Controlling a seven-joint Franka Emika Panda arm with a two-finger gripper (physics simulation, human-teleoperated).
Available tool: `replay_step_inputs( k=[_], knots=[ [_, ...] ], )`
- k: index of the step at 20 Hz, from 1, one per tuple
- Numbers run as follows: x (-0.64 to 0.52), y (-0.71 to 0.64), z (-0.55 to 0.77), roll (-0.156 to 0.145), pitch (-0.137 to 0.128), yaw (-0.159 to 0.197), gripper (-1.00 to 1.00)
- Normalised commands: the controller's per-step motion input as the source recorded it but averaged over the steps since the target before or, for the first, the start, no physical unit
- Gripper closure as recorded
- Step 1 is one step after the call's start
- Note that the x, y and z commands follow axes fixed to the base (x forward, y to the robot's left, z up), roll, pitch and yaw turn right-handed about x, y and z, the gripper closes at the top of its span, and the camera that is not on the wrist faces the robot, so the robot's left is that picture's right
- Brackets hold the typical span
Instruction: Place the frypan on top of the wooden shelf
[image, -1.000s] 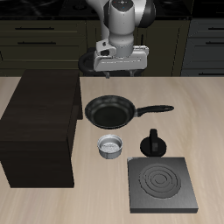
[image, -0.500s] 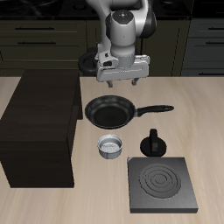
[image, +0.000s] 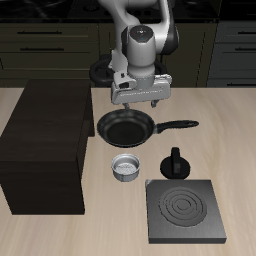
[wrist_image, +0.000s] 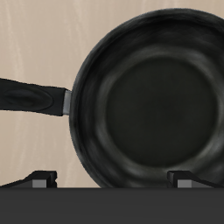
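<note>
The frypan (image: 125, 128) is a round, shallow black pan with a long straight handle (image: 178, 125), lying on the table beside the wooden shelf. The wooden shelf (image: 45, 145) is a large, very dark brown box with horizontal slat lines. My gripper (image: 141, 103) hangs just above the pan's far rim, fingers pointing down and spread apart, with nothing between them. In the wrist view the frypan (wrist_image: 150, 101) fills most of the picture, its handle (wrist_image: 31, 96) sticking out sideways, and both fingertips (wrist_image: 39, 179) show at the edge.
A small grey metal bowl (image: 126, 167) sits nearer the front edge than the pan. A square black stove plate (image: 185, 211) with concentric rings lies near the front. A small black knob-like object (image: 176, 163) stands between the pan handle and the stove plate.
My gripper has come down toward the frypan over the last second. The pan, bowl and shelf have stayed where they were.
</note>
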Motion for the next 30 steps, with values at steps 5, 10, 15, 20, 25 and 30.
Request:
replay_step_inputs(
  k=[5,10,15,20,25,30],
  knots=[
    [-0.01,0.07,-0.22,-0.009,0.004,0.028,-1.00],
    [-0.12,0.14,-0.19,0.022,-0.036,0.052,-1.00],
    [-0.14,0.17,-0.28,0.019,-0.040,0.070,-1.00],
    [-0.07,0.04,-0.12,0.007,-0.038,0.010,-1.00],
    [0.03,0.01,-0.18,0.013,-0.002,0.012,-1.00],
    [0.22,-0.07,-0.40,0.006,0.088,0.001,-1.00]
  ],
)
